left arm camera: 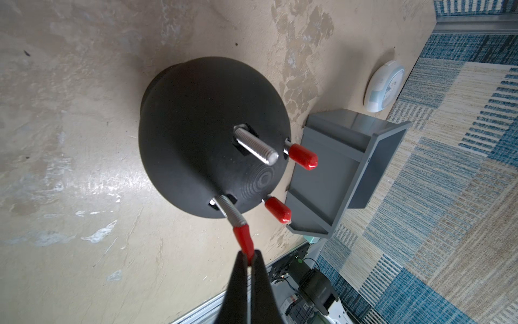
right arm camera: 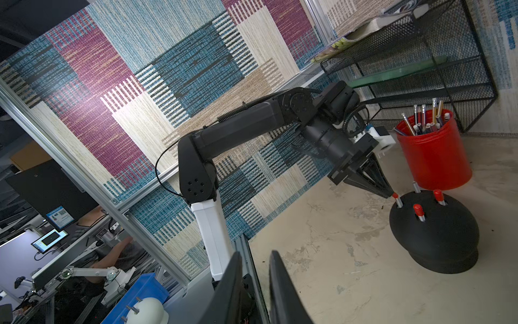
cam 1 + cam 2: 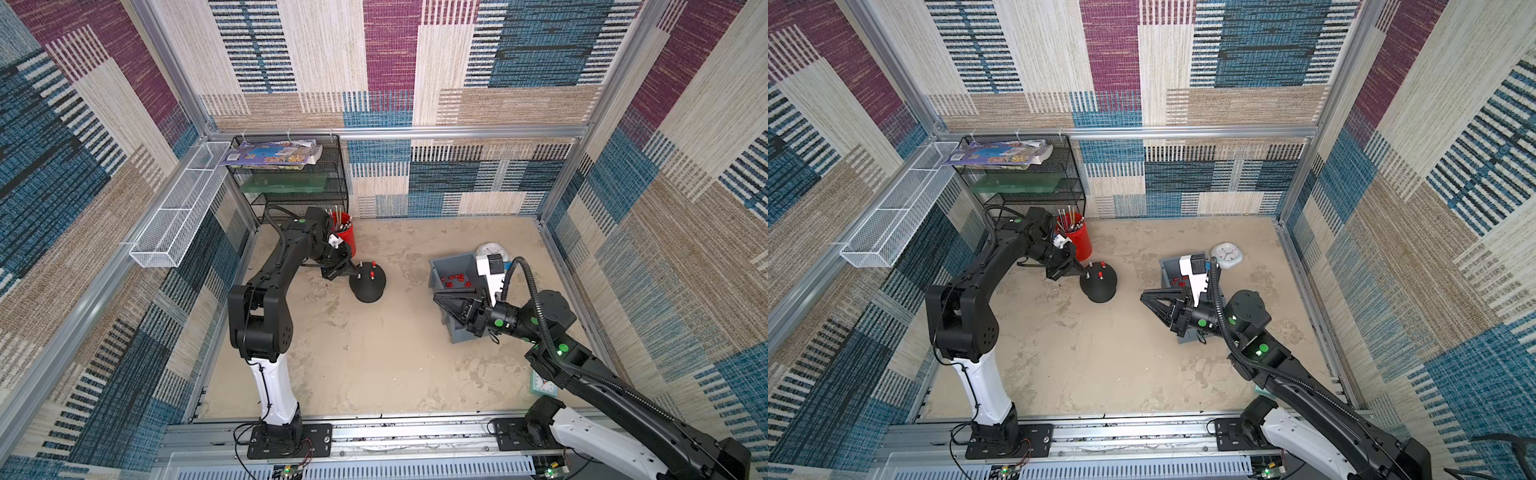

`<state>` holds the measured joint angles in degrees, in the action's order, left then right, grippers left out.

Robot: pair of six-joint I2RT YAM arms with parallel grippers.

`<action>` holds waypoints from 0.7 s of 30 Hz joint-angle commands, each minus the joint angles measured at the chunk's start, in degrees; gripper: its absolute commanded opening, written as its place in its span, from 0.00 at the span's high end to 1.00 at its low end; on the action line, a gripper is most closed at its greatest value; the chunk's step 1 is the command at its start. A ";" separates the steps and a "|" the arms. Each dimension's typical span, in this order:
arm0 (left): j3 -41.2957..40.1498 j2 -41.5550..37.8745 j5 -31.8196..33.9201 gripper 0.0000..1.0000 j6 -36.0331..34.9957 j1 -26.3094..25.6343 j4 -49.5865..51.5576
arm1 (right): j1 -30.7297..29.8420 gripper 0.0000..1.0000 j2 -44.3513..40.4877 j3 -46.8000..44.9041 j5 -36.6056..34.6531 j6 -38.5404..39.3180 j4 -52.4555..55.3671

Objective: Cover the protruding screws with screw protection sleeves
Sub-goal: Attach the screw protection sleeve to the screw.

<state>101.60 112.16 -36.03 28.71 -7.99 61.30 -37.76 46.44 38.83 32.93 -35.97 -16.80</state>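
Observation:
A black dome base (image 1: 196, 134) stands mid-table with the protruding screws sticking up from it. Two screws wear red screw protection sleeves (image 1: 302, 157) (image 1: 277, 209), and one screw (image 1: 256, 147) is bare. My left gripper (image 1: 250, 256) is shut on a third sleeve (image 1: 243, 238) that sits on the tip of the fourth screw (image 1: 228, 211); both top views show the gripper (image 3: 358, 274) (image 3: 1087, 275) at the dome's left side. My right gripper (image 2: 256, 254) hovers open and empty in front of the grey bin (image 3: 440, 266), which holds several loose sleeves (image 3: 455, 280).
A red cup of pencils (image 3: 345, 235) stands just behind the dome, beside a black mesh shelf (image 3: 291, 183). A white round clock (image 3: 490, 250) lies behind the bin. A white wire basket (image 3: 178, 212) hangs on the left wall. A small teal clock (image 3: 542, 384) lies under my right arm.

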 commanded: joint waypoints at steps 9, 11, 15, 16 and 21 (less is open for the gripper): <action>-0.34 0.79 -1.38 1.00 -0.45 -0.01 0.67 | 0.01 0.79 0.06 -0.09 -0.94 0.85 -0.26; -0.48 0.63 -0.63 1.00 -0.76 0.03 1.07 | 0.05 0.79 -0.16 -0.07 -0.89 0.87 -0.08; -0.63 0.86 -0.64 1.00 -0.93 -0.01 1.11 | 0.03 0.79 -0.30 -0.42 -1.11 0.88 -0.08; -0.58 0.95 -0.48 1.00 -0.94 -0.01 1.15 | 0.04 0.79 -0.21 -0.42 -1.11 0.83 -0.08; 0.27 1.37 -0.58 1.00 -0.86 -0.01 1.15 | -0.01 0.79 -0.40 -0.42 -1.09 0.98 0.40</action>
<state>101.45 113.16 -37.67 28.29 -7.99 61.17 -37.76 46.24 38.61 32.38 -35.90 -16.14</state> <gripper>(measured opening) 0.049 0.209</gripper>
